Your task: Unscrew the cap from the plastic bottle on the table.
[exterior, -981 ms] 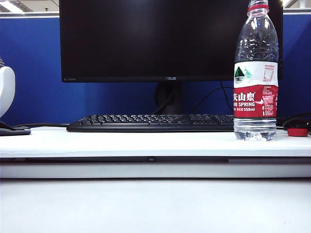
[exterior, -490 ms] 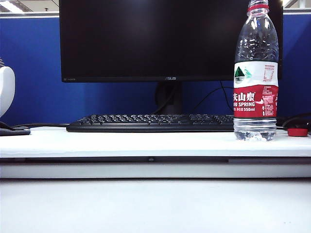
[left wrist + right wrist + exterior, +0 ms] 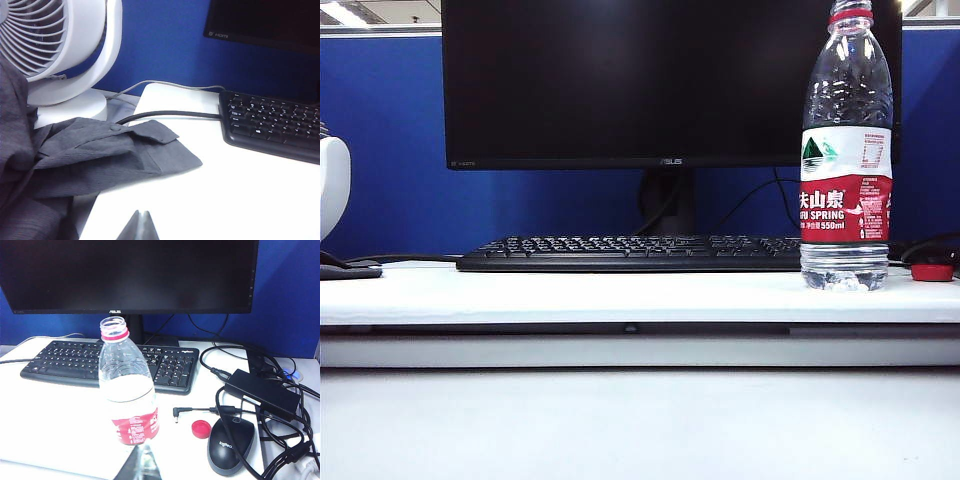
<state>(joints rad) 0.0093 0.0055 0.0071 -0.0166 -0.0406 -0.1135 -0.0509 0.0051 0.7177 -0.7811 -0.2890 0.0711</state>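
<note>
On the table [image 3: 65, 410] the cap [image 3: 201, 429] lies off beside the plastic bottle [image 3: 129, 390]; left gripper [image 3: 139, 229] and right gripper [image 3: 141, 466] closed, seemingly empty, task looks done.

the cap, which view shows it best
The right wrist view: the cap lies whole on the table, between the open bottle and the mouse. The exterior view shows only a red sliver at the right edge. The left wrist view misses it.
</note>
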